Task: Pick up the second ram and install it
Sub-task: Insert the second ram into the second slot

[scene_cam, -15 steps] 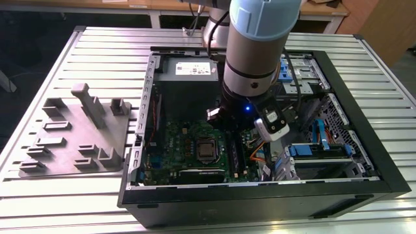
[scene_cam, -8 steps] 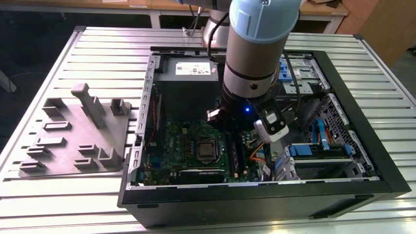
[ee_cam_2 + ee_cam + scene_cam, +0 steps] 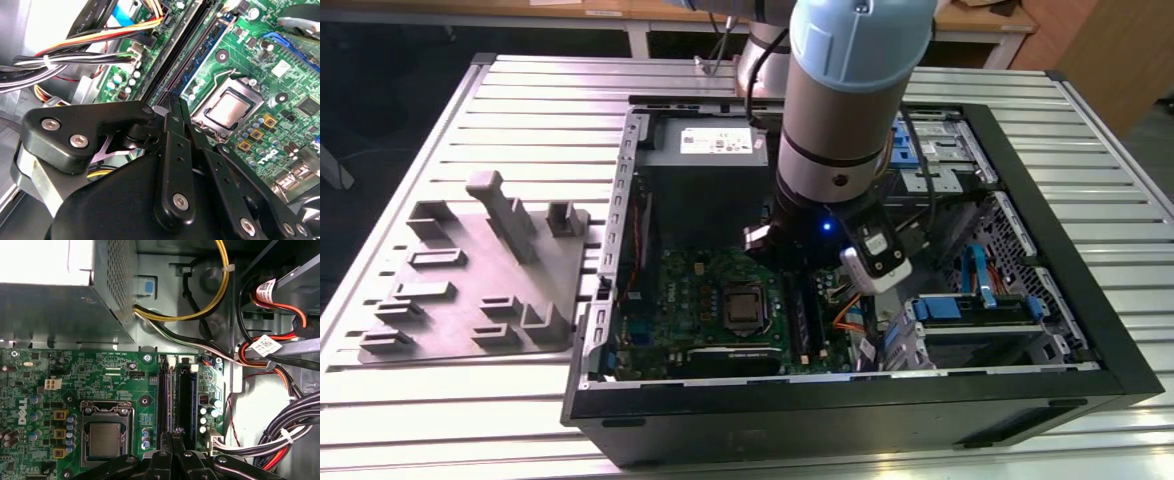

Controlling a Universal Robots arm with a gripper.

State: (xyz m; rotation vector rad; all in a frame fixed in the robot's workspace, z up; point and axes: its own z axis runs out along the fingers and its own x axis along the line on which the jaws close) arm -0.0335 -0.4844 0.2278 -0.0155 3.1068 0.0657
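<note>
Gripper (image 3: 172,434) sitting clenched over the middle of the memory slots (image 3: 185,395), down inside the open case (image 3: 1067,330).
I'm seeing the fingertips (image 3: 174,117) drawn together right over the slots in both wrist views. I'm not making out the second ram apart from the slots, so I can't tell whether anything is pinched. Room is looking tight: processor socket (image 3: 105,437) just beside the slots on one flank, cable bundle (image 3: 295,425) near on the other, and the power supply (image 3: 60,305) edge beyond the far slot ends. I'm noting a white sticker (image 3: 718,142) on the supply and white tags (image 3: 266,345) on the cables, and I'm not reading them off.
</note>
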